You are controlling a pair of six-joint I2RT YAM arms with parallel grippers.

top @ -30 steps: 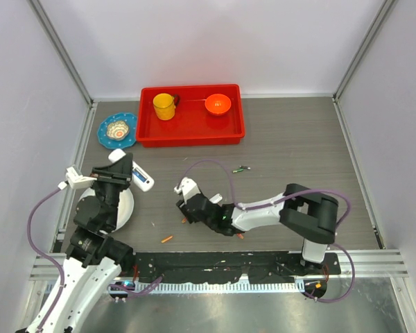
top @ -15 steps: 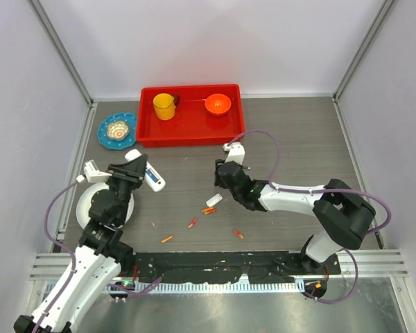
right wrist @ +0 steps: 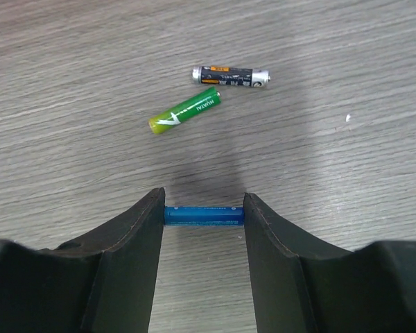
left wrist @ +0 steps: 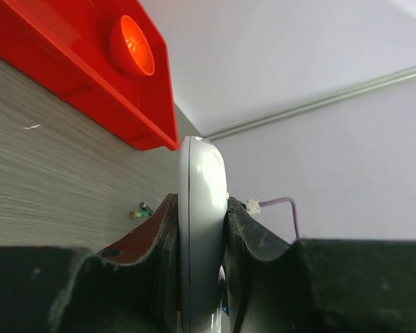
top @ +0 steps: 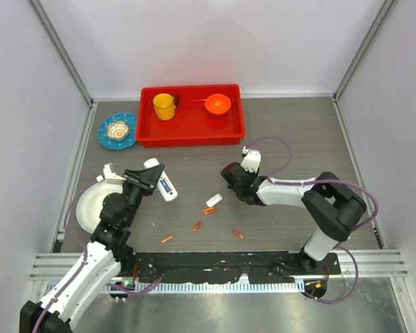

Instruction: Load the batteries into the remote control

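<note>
Farthest from the red tray point(top: 191, 141), close to the bases of the arms, three single orange batteries point(top: 166, 238) lay apart from each other on the table point(top: 298, 139), and two more lay side by side a little nearer to the tray. A white plate point(top: 87, 208) sat well in front of the tray's left corner, partly under the left arm. Just beside the paired batteries, on their tray side, lay the small white cover piece point(top: 213, 200). The left gripper point(left wrist: 200, 208) was clenched on the remote control point(top: 165, 187) in front of the left half of the tray; in the left wrist view the remote stood on its thin edge between both fingers, its rounded end pointing to the tray's near right corner. The right gripper point(right wrist: 204, 205) was low over the table in front of the right half of the tray, and its jaws were grasping a blue battery point(right wrist: 204, 216) by its two ends. I could not tell if this battery touched the wood. Just past the fingertips, a green battery point(right wrist: 185, 114) and a dark battery point(right wrist: 230, 75) lay near each other but apart. A blue plate point(top: 102, 139) sat just beside the tray's left wall. Inside the tray stood a yellow cup point(top: 164, 106) at the left and an orange bowl point(top: 218, 104) at the right.
</note>
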